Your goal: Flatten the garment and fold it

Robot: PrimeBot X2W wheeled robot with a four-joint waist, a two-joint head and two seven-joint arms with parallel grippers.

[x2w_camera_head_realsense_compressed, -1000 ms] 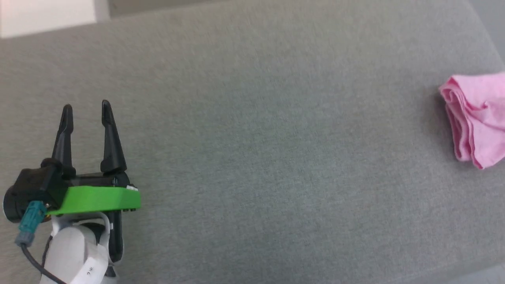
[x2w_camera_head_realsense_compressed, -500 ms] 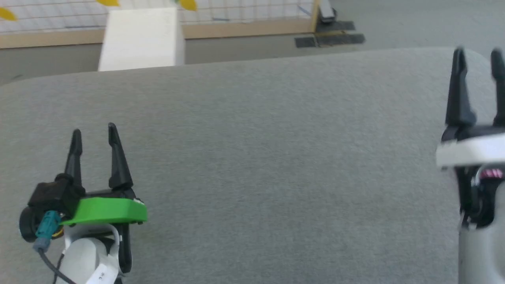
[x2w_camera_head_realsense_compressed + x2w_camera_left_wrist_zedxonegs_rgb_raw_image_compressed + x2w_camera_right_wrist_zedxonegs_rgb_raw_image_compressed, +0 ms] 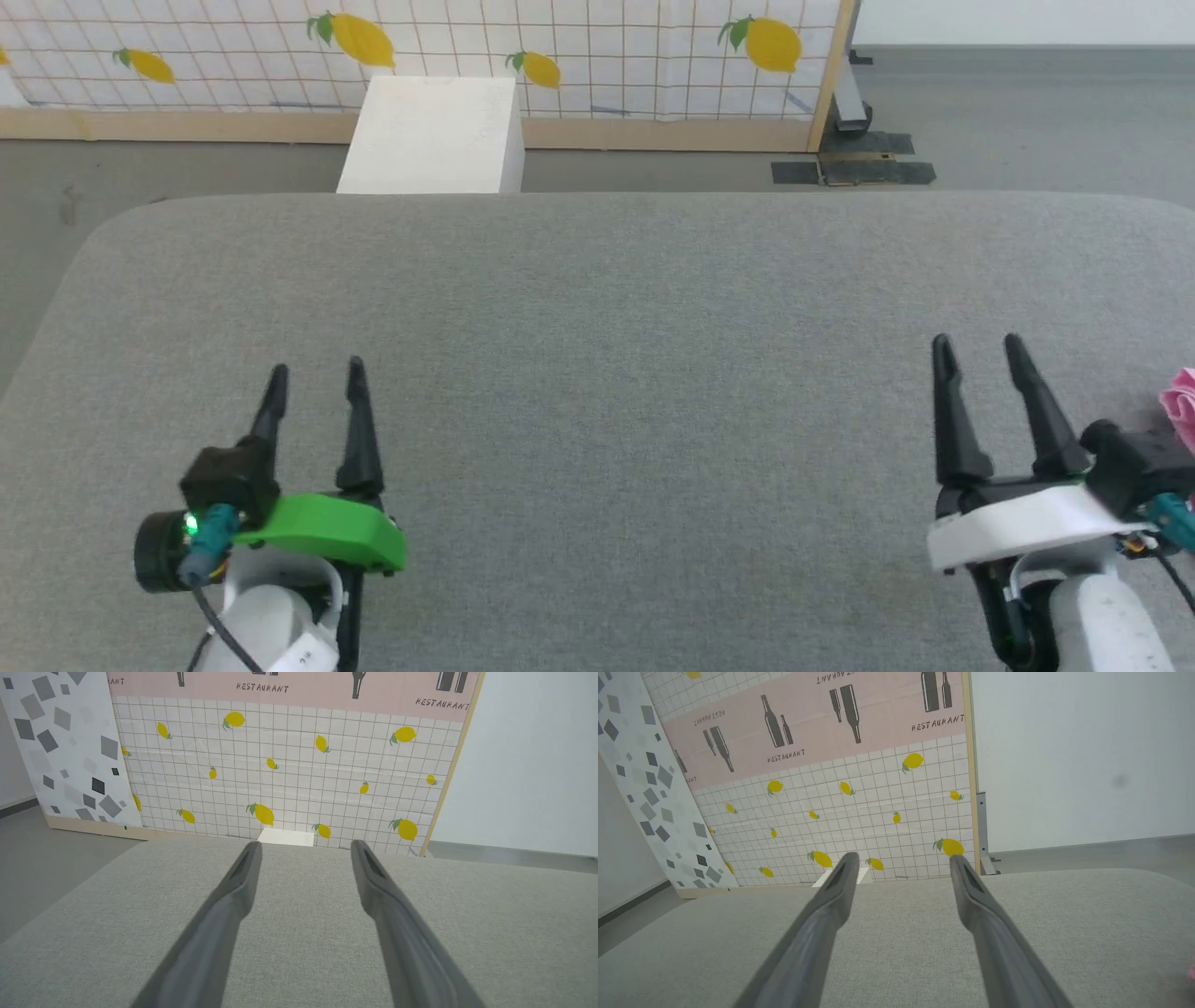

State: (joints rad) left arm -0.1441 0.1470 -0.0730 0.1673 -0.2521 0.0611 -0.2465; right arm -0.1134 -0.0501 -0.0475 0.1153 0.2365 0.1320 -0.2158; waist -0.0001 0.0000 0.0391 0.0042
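Note:
Only a small pink corner of the garment peeks in at the right edge of the head view, just right of my right gripper; the rest is cut off. That gripper stands open over the grey padded table with nothing between its fingers. My left gripper is open too, at the lower left, far from the garment. In the left wrist view the left gripper frames bare grey cloth. The right gripper does the same in the right wrist view, with a faint pink speck of the garment at the far right edge.
A white box stands on the floor just beyond the table's far edge. Behind it runs a lemon-patterned tiled panel with a wooden frame. The table's rounded corners fall away to grey floor at both sides.
The head camera has tilted up and swung, so the far wall and box come into view. The garment now shows only at the right edge. The right gripper now shows lower and in full.

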